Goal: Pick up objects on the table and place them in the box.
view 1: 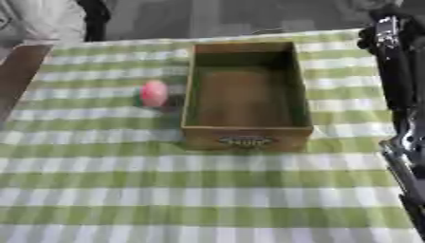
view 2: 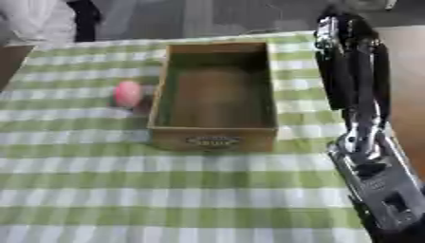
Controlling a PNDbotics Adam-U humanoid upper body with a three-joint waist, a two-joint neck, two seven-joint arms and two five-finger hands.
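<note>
An open rectangular wooden box is shown on the green-and-white checked desk, with a pink egg-shaped object just beside it at 9 o'clock. The right hand is seen at 3 o'clock of the box; its finger state cannot be told.

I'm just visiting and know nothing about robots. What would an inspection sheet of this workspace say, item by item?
Surface: table under a green and white checked cloth, lying flat.
Job's things: wooden box, open on top, nothing seen inside; pink object on the cloth beside the box's left wall, outside it.
Clutter: nothing seen.
Hands: right arm comes in along the right side, black and silver, reaching up past the box; its hand cannot be made out. Left hand not in view.
Cables: nothing seen.
Surroundings: grey floor beyond the table; a person in white at the far left corner, touching nothing.
</note>
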